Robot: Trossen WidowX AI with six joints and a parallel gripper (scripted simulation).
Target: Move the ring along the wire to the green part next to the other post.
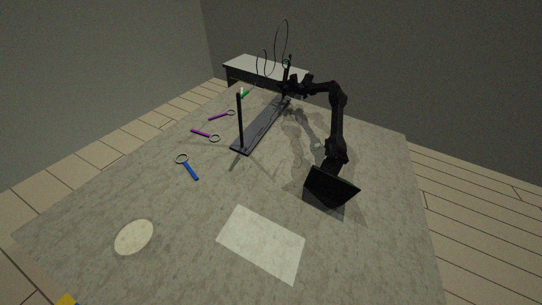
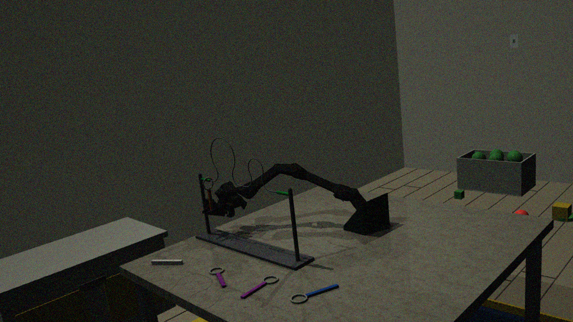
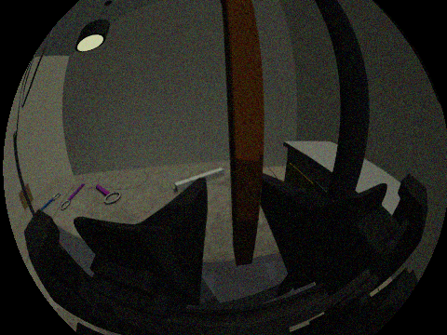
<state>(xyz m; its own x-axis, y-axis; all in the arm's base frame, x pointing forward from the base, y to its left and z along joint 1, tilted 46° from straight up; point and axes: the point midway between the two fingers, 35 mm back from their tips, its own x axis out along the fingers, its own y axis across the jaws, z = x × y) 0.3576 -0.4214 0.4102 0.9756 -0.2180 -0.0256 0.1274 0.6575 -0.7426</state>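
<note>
The ring [image 1: 286, 63] [image 2: 208, 183] hangs on the green part of the wire beside the far post [image 2: 202, 200] [image 3: 355, 102]. Its orange handle [image 2: 209, 198] [image 3: 247, 116] hangs down, upright. My gripper [image 1: 283, 86] [image 2: 211, 209] [image 3: 231, 181] is partly open around the handle's lower part, with gaps visible on both sides in the wrist view. The thin grey wire [image 1: 275, 36] [image 2: 233, 155] loops up and down to the other green part [image 1: 245, 93] [image 2: 281, 192], by the other post [image 1: 239, 121] [image 2: 293, 224]. The ring is out of the wrist view.
The posts stand on a dark base [image 1: 254, 130] [image 2: 253, 249]. Two purple-handled rings [image 1: 217, 116] [image 1: 200, 132] and a blue-handled ring [image 1: 190, 170] [image 2: 322, 289] lie on the table, with a white bar [image 2: 167, 262] [image 3: 197, 179]. A cabinet [image 1: 246, 61] [image 2: 72, 246] stands beyond the table.
</note>
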